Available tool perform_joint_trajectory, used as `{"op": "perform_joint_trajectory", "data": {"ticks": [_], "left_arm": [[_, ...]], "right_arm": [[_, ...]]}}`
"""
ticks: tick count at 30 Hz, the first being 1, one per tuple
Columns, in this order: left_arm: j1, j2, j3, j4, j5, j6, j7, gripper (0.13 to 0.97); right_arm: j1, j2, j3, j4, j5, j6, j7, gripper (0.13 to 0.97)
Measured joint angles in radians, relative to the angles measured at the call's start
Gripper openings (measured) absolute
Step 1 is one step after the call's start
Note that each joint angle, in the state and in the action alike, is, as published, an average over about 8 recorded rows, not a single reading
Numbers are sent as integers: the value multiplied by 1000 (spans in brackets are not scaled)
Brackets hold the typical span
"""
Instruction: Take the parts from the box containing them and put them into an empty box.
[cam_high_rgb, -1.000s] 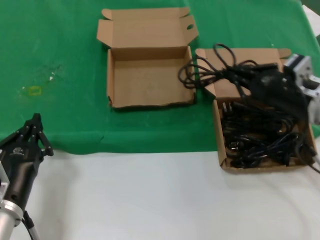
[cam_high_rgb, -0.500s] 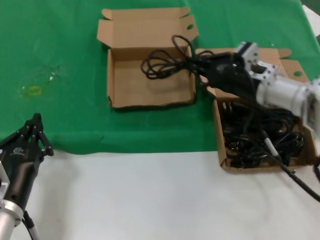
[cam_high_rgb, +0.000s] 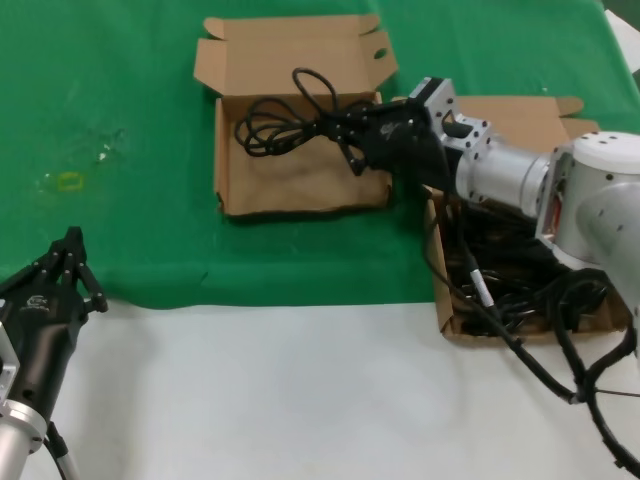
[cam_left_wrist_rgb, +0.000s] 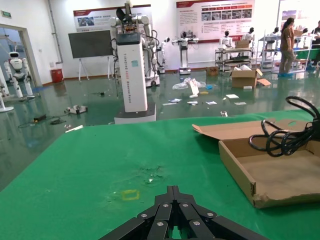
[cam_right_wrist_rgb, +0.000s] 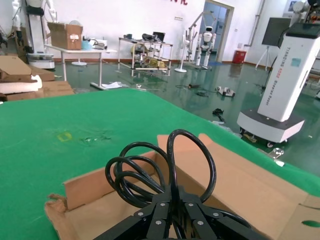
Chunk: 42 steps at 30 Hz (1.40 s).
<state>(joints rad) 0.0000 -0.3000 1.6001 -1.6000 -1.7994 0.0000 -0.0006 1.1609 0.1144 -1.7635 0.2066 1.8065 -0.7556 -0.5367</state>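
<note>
My right gripper (cam_high_rgb: 347, 130) is shut on a coiled black power cord (cam_high_rgb: 272, 127) and holds it over the smaller, shallower box (cam_high_rgb: 300, 175) at the middle back, whose floor is bare. The loops hang above that box's middle and left part. In the right wrist view the shut gripper (cam_right_wrist_rgb: 172, 194) clamps the cord (cam_right_wrist_rgb: 142, 172) above that box (cam_right_wrist_rgb: 250, 175). The larger box (cam_high_rgb: 520, 332) at the right holds several more tangled cords (cam_high_rgb: 510, 285). My left gripper (cam_high_rgb: 70, 242) is shut and empty, parked at the near left; its wrist view shows the gripper (cam_left_wrist_rgb: 173, 190), the box (cam_left_wrist_rgb: 270, 175) and the cord (cam_left_wrist_rgb: 285, 142).
A green cloth (cam_high_rgb: 110, 90) covers the far part of the table and a white surface (cam_high_rgb: 260, 390) the near part. A small yellow mark (cam_high_rgb: 68, 181) lies on the cloth at the left. My right arm reaches across the larger box's lid (cam_high_rgb: 520, 112).
My right gripper has carried the cord leftward, from above the larger box to above the smaller box. The left arm has not moved.
</note>
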Motion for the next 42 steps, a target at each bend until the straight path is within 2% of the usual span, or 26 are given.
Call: {"op": "perform_joint_trajectory", "data": {"ticks": [9, 24, 33, 37, 42], "left_arm": [[0, 0, 0, 0, 0, 0, 0, 144], [0, 0, 0, 0, 0, 0, 0, 144], [0, 0, 0, 0, 0, 0, 0, 144], [0, 0, 0, 0, 0, 0, 0, 144], [0, 0, 0, 0, 0, 0, 0, 144]], "right_arm": [[50, -32, 36, -144, 3, -2, -78, 172], [57, -37, 64, -174, -11, 8, -99, 181], [59, -42, 82, -175, -9, 11, -115, 255], [56, -37, 92, -164, -5, 4, -120, 327], [11, -11, 94, -64, -3, -10, -80, 400]]}}
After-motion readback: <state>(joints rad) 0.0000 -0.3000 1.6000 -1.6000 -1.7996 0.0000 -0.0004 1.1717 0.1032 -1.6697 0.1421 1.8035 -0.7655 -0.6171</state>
